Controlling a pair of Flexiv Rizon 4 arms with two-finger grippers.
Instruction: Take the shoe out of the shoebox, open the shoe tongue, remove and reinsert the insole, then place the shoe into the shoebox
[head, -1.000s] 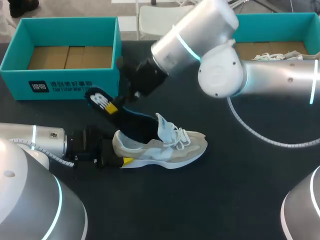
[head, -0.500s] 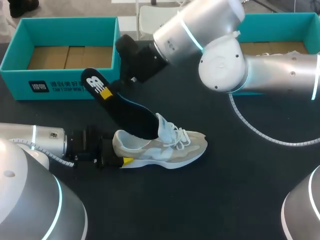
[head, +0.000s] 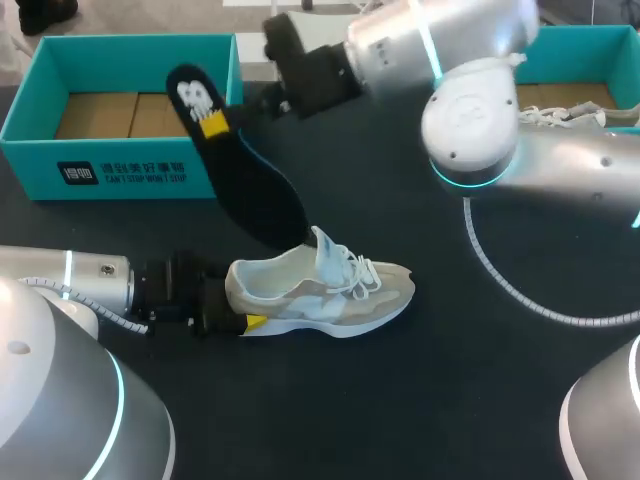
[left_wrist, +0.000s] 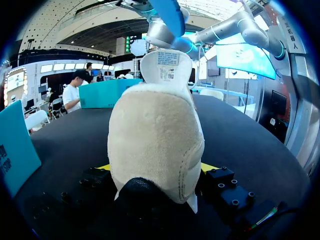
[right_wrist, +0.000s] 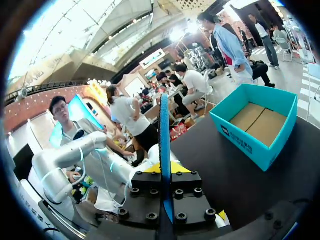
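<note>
We hold the shoe upright on the table, toe towards our right. The left gripper is clamped on its heel, one yellow tip at each side in the left wrist view. The right gripper is closed on the heel end of the insole, which slopes down to the shoe's opening. We cannot tell whether its toe end touches the collar. The insole's raised end is held well above the box, only overlapping its near right corner in the head view. A second box stands at the far right edge. Bare table extends ahead of the toe and along the shoe's near side. A cable curves across it, apart from the shoe.
</note>
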